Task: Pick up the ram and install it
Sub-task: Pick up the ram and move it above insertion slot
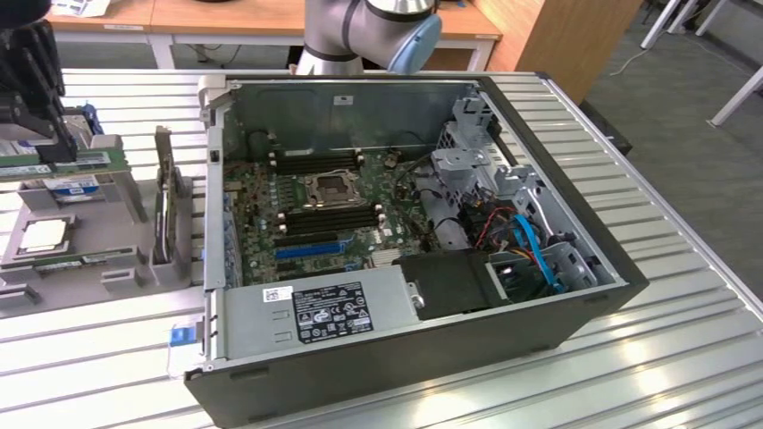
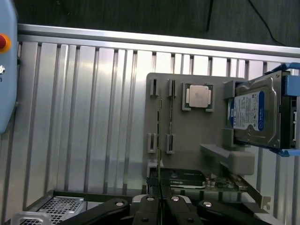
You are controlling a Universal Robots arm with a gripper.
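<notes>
The ram (image 2: 161, 140) is a thin green stick, seen edge-on in the wrist view, running from between my fingers out over the grey holder (image 2: 187, 136). My gripper (image 2: 160, 200) is shut on it. In the exterior view the gripper (image 1: 48, 150) is a black block at the far left with the green ram (image 1: 60, 166) level under its tips, over the holder (image 1: 120, 192). I cannot tell whether the ram is clear of its slot. The black memory slots (image 1: 328, 217) sit on the motherboard inside the open computer case (image 1: 573, 223), off to the exterior view's right.
The holder also carries a second stick (image 2: 171, 122), a processor (image 2: 198, 96), a hard drive (image 2: 255, 112) and a dark expansion card (image 1: 163, 206). Inside the case are the power supply (image 1: 322, 308) and the drive cage with cables (image 1: 524, 241). The arm's base (image 1: 370, 31) stands behind the case.
</notes>
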